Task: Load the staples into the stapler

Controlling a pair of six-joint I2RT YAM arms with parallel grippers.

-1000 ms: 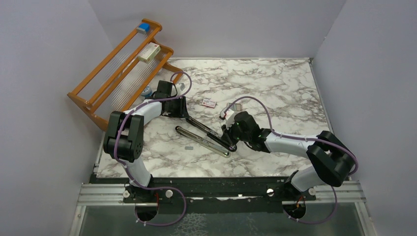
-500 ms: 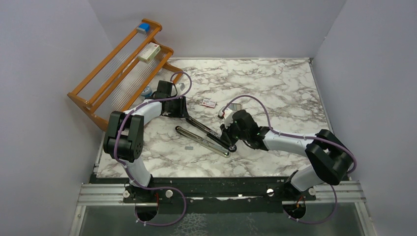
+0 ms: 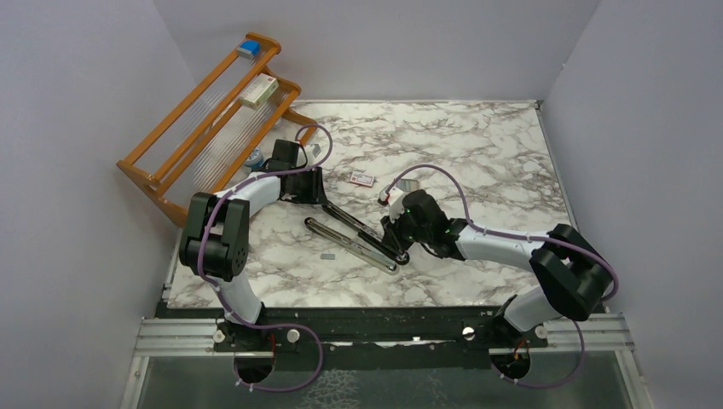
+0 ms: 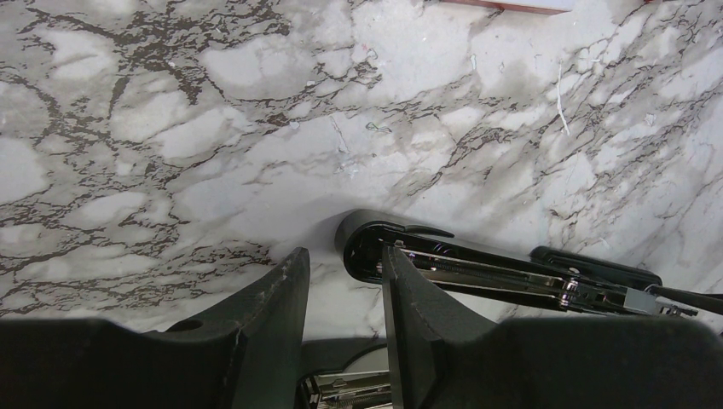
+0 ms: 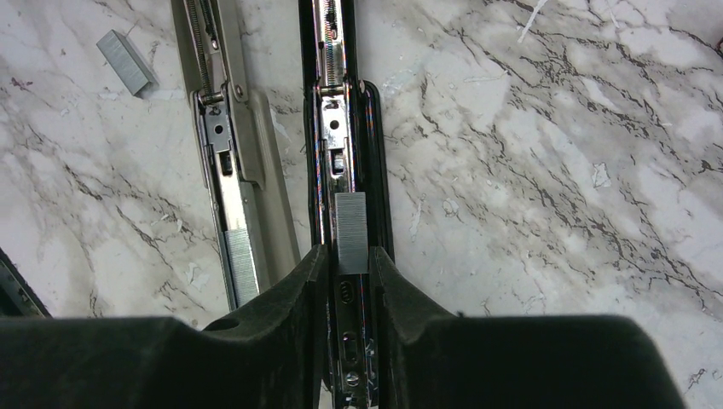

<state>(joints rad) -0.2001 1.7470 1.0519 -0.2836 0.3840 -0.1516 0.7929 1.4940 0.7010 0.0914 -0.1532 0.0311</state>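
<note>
**Staple strip** (image 5: 350,232): in the right wrist view it is lying lengthwise in the shiny inner rail of the black stapler (image 5: 378,170), which is lying opened flat on the marble counter (image 3: 477,153). The top view is too coarse to show this strip.

**Right tool** (image 5: 349,256): its fingers are straddling the rail and standing narrowly parted about the strip's near end. A thin dark gap is showing beside one pad, so the strip reads as released, not pinched.

**Left tool** (image 4: 341,256): it is standing at the stapler's far, rounded end, with one finger overlapping the black body. Its fingers are partway apart with bare counter showing between them. Some shiny metal is showing low in the gap, and it cannot be told whether anything is being clamped.

**Neighbours:** a light grey stapler-like tool (image 5: 230,170) is lying just beside the stapler and nearly parallel to it. A loose strip (image 5: 126,61) is lying on the counter beyond that tool.

**Top view only:** a red-and-white packet (image 3: 361,178) is lying near the stapler on the far side. A wooden rack (image 3: 170,145) is leaning at the far-left corner, carrying a white-and-green box (image 3: 258,91).
</note>
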